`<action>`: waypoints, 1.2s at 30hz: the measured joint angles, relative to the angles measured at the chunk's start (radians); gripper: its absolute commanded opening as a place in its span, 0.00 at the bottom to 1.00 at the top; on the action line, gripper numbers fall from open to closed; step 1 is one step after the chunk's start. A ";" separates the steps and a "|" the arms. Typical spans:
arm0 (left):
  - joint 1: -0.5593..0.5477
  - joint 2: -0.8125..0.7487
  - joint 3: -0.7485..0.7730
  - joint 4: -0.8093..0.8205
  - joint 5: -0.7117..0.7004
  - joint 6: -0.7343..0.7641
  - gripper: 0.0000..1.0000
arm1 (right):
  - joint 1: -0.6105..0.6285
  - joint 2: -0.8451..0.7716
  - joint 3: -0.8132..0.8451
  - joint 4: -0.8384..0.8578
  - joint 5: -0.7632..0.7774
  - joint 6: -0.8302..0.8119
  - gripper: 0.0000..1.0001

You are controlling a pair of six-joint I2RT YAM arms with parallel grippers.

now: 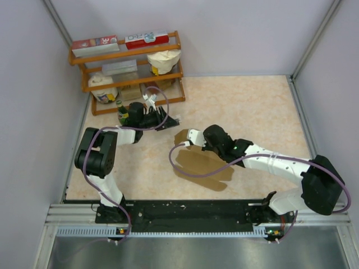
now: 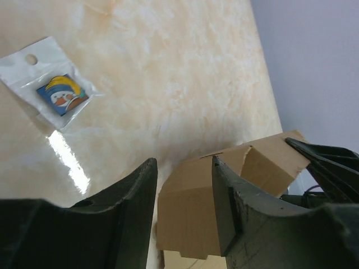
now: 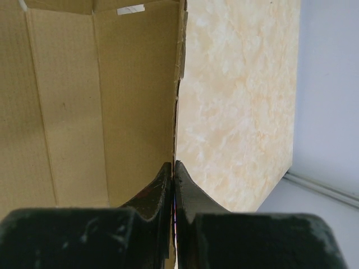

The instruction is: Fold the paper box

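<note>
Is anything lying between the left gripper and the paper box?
No. Nothing separates the left gripper from the paper box; the left wrist view shows it, the top view too.

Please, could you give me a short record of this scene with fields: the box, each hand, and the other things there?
paper box: brown cardboard, standing open on the table, its walls up
right hand: shut on a box wall's edge
left hand: open, holds nothing, beside the box
small plastic packet: cartoon picture inside, lying on the table
wooden rack: far left corner, bearing boxes
</note>
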 measured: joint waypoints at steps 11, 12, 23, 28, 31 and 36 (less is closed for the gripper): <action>-0.020 0.000 0.037 -0.203 -0.080 0.143 0.48 | 0.009 -0.009 -0.008 0.010 -0.007 -0.005 0.00; -0.027 0.000 0.038 -0.214 -0.086 0.155 0.48 | 0.010 -0.009 -0.008 0.013 -0.006 -0.006 0.00; -0.084 0.009 0.038 -0.261 -0.095 0.239 0.48 | 0.014 -0.003 -0.039 0.109 0.035 -0.068 0.00; -0.082 0.009 0.031 -0.263 -0.101 0.258 0.48 | 0.014 0.049 -0.039 0.176 0.060 -0.112 0.00; -0.082 0.009 0.031 -0.263 -0.108 0.265 0.48 | 0.014 0.071 -0.039 0.212 0.071 -0.138 0.00; -0.082 0.009 0.031 -0.262 -0.116 0.277 0.47 | 0.014 0.092 -0.040 0.279 0.087 -0.178 0.00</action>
